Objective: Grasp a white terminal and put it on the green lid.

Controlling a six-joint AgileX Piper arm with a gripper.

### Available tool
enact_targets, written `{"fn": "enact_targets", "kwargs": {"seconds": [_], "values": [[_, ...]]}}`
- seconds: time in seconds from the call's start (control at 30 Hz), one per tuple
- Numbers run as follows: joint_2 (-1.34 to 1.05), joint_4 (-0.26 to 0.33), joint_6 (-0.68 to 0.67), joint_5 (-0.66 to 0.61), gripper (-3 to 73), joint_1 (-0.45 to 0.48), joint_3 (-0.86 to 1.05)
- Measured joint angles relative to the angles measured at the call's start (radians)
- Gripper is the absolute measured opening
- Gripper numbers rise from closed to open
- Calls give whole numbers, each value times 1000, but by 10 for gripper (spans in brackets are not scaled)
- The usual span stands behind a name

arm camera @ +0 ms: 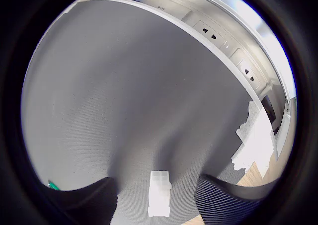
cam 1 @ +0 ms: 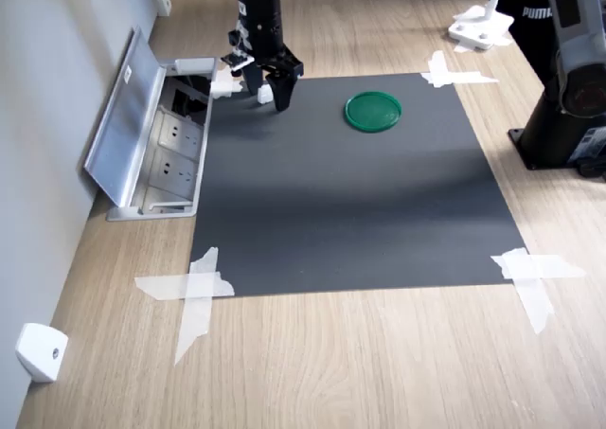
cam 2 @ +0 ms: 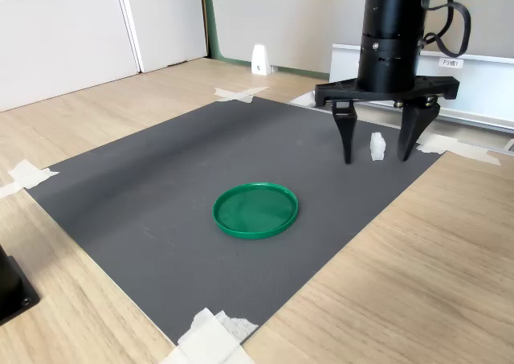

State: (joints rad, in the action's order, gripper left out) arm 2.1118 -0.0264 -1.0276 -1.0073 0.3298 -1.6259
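The white terminal (cam 2: 377,145) is a tiny white block on the dark mat (cam 2: 161,187), near the mat's far corner by the socket box. My gripper (cam 2: 376,160) hangs straight down over it and is open. One black finger (cam 2: 346,135) stands on each side of the block, apart from it. The wrist view shows the terminal (arm camera: 160,192) between the two ribbed fingers (arm camera: 226,200) with gaps on both sides. The first exterior view shows the terminal (cam 1: 266,94) under the gripper (cam 1: 265,100). The green lid (cam 1: 373,111) (cam 2: 255,210) lies flat on the mat with nothing on it.
An open metal socket box (cam 1: 151,140) borders the mat on the first exterior view's left. Tape (cam 1: 194,287) holds the mat's corners. A white wedge piece (cam 1: 40,351) lies near the wall, a white base with a stem (cam 1: 478,26) sits far back, and a black arm base (cam 1: 568,116) stands at the first exterior view's right.
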Motion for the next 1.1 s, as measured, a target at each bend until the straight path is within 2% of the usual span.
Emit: {"fn": "enact_targets", "kwargs": {"seconds": [0.1,0.23,0.3,0.57,0.7,0.8,0.9,1.1], "values": [[1,-5,0,0,498,0,0],[1,1,1,-1,211,0,0],[1,8,1,-2,99,0,0],[-113,41,4,-15,90,0,0],[-230,51,15,-112,90,0,0],[-326,85,18,-188,90,0,6],[-448,107,18,-197,90,0,66],[-683,85,11,-214,90,0,322]]}}
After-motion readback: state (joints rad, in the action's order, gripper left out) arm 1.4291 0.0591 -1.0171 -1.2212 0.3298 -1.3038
